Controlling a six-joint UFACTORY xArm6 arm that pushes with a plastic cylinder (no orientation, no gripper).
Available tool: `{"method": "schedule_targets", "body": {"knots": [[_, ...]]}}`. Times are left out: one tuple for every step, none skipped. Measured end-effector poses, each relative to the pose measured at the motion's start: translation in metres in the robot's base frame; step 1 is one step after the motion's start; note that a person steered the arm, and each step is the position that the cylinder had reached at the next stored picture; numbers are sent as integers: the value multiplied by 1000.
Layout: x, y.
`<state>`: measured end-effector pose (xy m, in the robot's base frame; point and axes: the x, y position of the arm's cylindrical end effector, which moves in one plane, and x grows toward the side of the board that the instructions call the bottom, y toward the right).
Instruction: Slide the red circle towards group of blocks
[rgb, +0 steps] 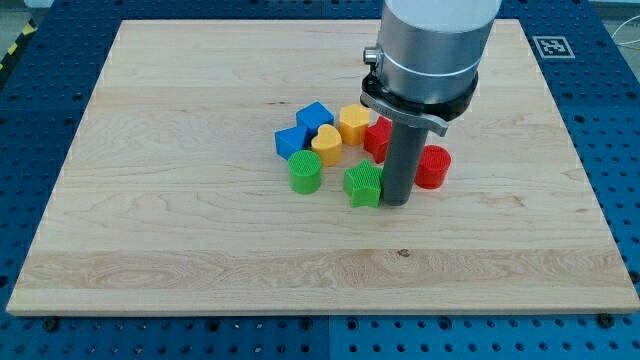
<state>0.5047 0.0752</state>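
Note:
The red circle (433, 166) lies on the wooden board (180, 240), at the right of the group of blocks. My tip (396, 201) rests on the board just left of the red circle, between it and the green star (363, 184). The rod hides part of another red block (377, 135) behind it. The group also holds a blue cube (314, 117), a second blue block (290, 140), a yellow heart (326, 145), a yellow hexagon (354, 123) and a green cylinder (305, 171).
The board lies on a blue perforated table (610, 120). A black-and-white marker tag (552, 45) sits at the board's top right corner. The arm's wide grey body (432, 45) hangs above the blocks.

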Motion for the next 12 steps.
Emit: {"method": "schedule_targets", "body": {"knots": [[-7,-5],[-9,-5],[-9,16],[-9,53],[-1,82],[-4,112],[-21,122],[-34,110],[-43,90],[-44,70],[-44,58],[-44,42]]}}
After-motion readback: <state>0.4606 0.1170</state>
